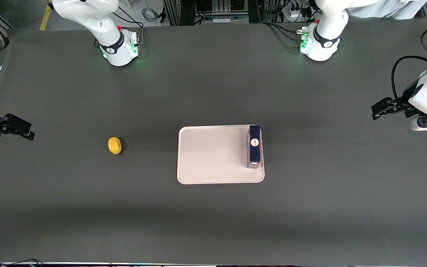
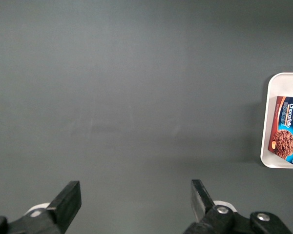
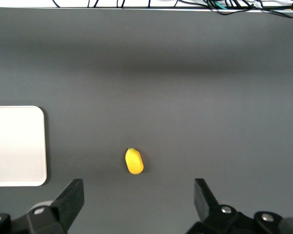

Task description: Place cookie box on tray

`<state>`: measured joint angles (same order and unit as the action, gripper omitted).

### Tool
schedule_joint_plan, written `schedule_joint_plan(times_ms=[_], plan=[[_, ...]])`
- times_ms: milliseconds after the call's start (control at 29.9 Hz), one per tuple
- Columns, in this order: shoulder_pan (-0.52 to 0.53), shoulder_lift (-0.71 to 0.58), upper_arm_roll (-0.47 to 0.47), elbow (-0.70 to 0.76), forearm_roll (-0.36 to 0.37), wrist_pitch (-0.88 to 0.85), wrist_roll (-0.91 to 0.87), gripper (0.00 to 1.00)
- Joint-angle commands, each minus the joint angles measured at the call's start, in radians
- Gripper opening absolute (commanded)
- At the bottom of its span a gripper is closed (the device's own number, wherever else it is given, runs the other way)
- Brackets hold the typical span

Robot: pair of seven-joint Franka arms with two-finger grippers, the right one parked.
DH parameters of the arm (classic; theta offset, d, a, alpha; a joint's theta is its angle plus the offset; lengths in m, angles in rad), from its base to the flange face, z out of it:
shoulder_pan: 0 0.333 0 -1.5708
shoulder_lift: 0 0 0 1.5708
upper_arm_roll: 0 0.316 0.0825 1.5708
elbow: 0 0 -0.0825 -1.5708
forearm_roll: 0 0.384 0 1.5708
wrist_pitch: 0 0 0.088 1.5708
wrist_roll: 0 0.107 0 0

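Observation:
The dark-blue cookie box [image 1: 254, 146] stands on its narrow side on the pale pink tray [image 1: 213, 155], against the tray's rim toward the working arm's end. The wrist view shows the box's cookie picture [image 2: 288, 131] and a corner of the tray [image 2: 266, 122]. My left gripper [image 1: 376, 111] hangs over bare table well away from the tray, at the working arm's end. It is open, and only the dark table mat shows between its fingers [image 2: 135, 187].
A small yellow lump [image 1: 114, 145] lies on the mat toward the parked arm's end, apart from the tray. Both arm bases [image 1: 319, 44] stand at the table's back edge. The tray's bare part [image 3: 14, 146] shows in the right wrist view.

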<state>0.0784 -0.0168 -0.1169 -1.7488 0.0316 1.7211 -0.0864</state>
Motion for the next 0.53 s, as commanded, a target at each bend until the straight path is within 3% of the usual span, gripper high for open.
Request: schedule_joint_plan(times_ms=[0,501], plan=[[-0.003,-0.026,0.005,-0.023,-0.012,0.003,0.017,1.00],[0.000,-0.029,0.026,-0.006,-0.013,-0.034,0.037,1.00]])
